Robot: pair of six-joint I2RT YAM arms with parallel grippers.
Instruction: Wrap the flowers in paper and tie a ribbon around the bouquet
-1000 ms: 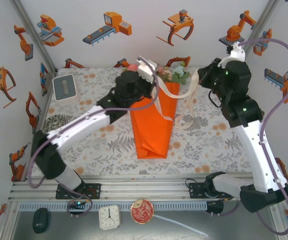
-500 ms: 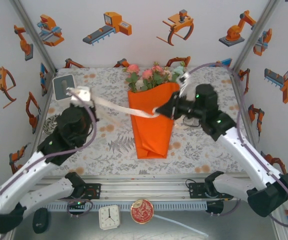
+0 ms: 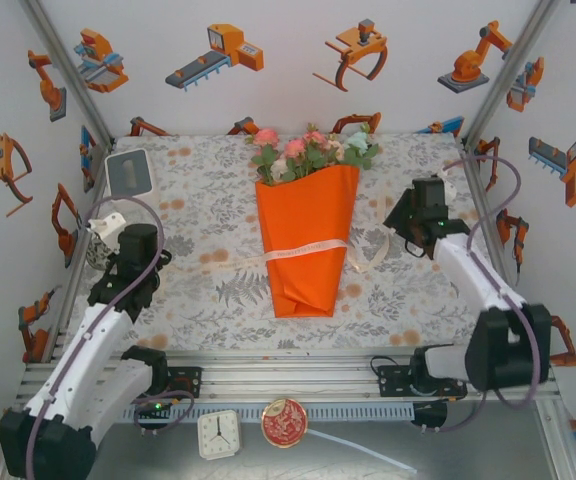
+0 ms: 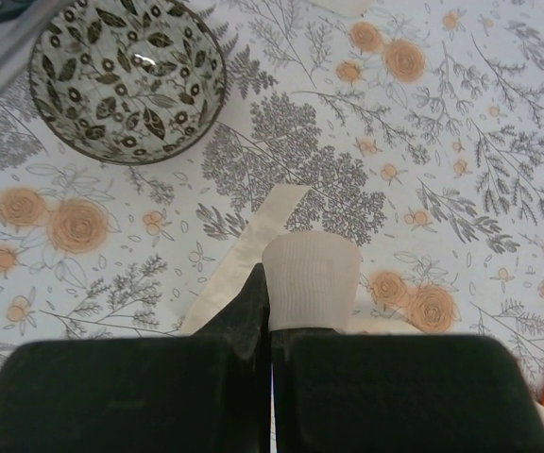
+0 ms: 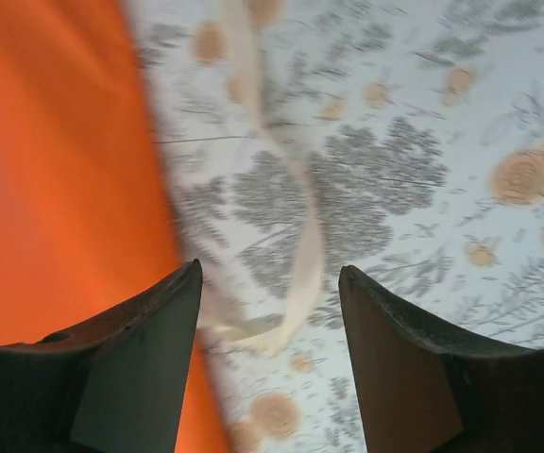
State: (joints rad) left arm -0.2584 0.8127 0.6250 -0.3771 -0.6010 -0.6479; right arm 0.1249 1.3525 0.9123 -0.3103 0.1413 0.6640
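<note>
We see the bouquet (image 3: 303, 215) lying flat in the middle of the desk (image 3: 418, 295), blooms pointing away from the arm bases, which keeps its narrow waist reachable from both sides. The flowers (image 3: 308, 150) poke out of the wide end of the orange paper (image 3: 298, 290), so we judge the wrapping done. The ribbon (image 3: 306, 248) crosses the cone low down, where the paper narrows and a band can cinch the stems. Its loose tails trail onto the desk on either side. We see no knot or bow, so we judge the tying unfinished.

The right end effector (image 5: 270, 274) hangs spread just right of the paper, holding nothing. A twisted length of ribbon lies on the desk below its gap, a handy spot for picking it up. The left end effector (image 4: 270, 293) is pressed together, well off to the left near a patterned bowl (image 4: 126, 75). A strip of ribbon runs up to its fingers; we cannot tell whether it is pinched.
</note>
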